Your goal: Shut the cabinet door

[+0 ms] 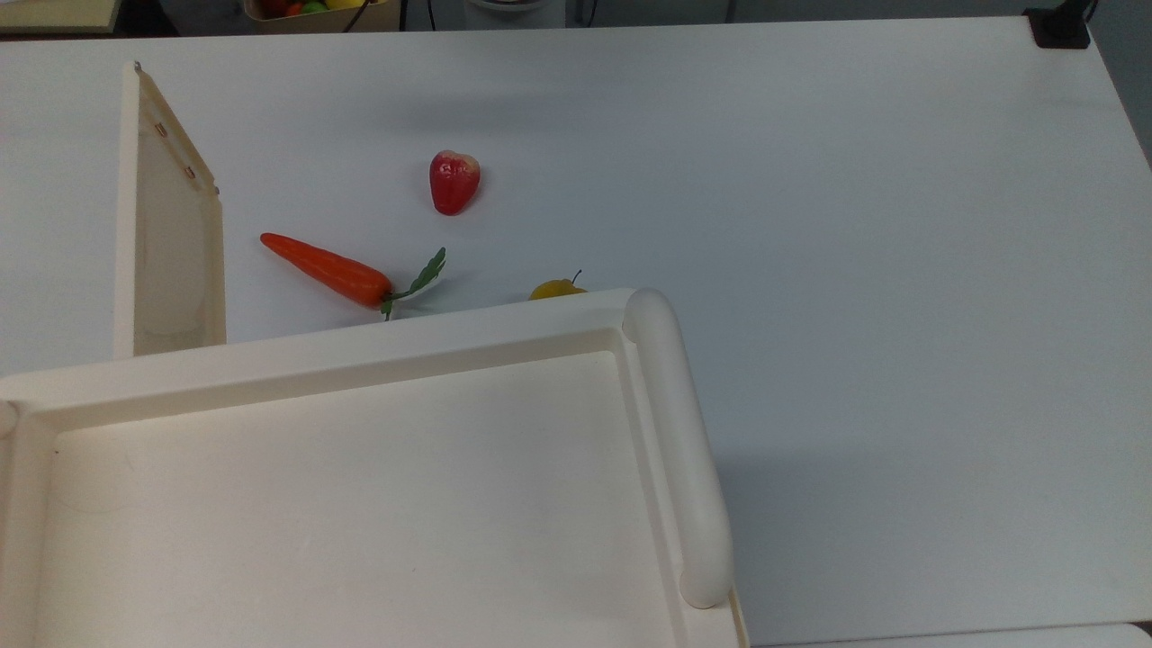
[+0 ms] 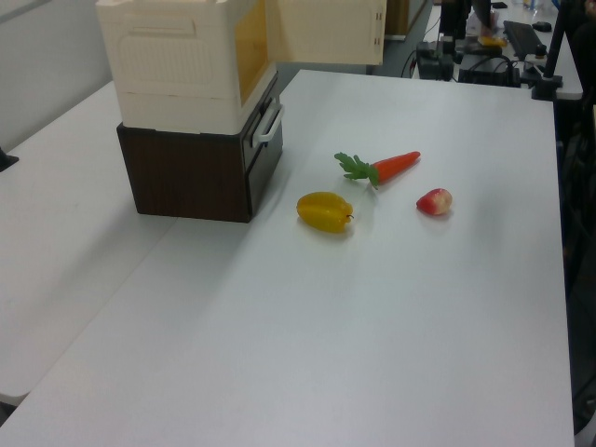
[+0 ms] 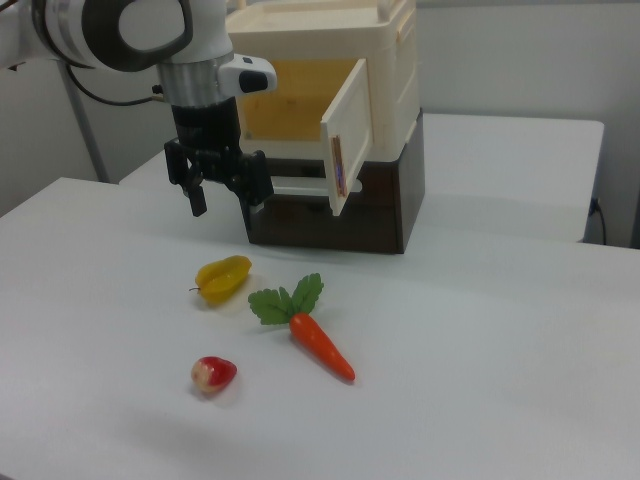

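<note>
The cabinet door is a flat cream panel with small brownish fittings on its edge. It stands swung wide open from the cream cabinet that sits on a dark brown base. From above, the cabinet door juts out from the cabinet's recessed top; in the left view the cabinet door points away at the upper middle. My gripper hangs open and holds nothing, in front of the cabinet's opening, to the right view's left of the door and apart from it.
On the white table lie a carrot, a red fruit and a yellow fruit, all in front of the cabinet and below the gripper. The base drawer has a pale handle. A thick rounded bar edges the cabinet top.
</note>
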`<action>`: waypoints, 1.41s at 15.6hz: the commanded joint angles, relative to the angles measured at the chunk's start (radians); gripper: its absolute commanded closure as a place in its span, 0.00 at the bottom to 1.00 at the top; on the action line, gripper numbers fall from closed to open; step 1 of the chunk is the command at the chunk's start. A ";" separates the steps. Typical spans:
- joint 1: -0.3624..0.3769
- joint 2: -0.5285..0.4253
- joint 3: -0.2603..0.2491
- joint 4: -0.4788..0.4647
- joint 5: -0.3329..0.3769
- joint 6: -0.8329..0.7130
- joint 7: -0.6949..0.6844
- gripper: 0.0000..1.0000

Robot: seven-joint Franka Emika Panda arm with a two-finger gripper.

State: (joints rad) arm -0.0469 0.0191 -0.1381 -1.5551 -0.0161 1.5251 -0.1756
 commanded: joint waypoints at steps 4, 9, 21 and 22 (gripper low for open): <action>-0.001 -0.014 -0.005 -0.005 0.001 -0.022 -0.009 0.00; -0.004 -0.013 -0.006 -0.005 0.011 -0.016 -0.030 0.00; -0.031 0.013 -0.009 -0.005 0.027 0.042 -0.393 1.00; -0.033 0.028 -0.009 -0.003 0.027 0.076 -0.433 1.00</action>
State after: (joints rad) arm -0.0793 0.0247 -0.1426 -1.5556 -0.0076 1.5280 -0.5137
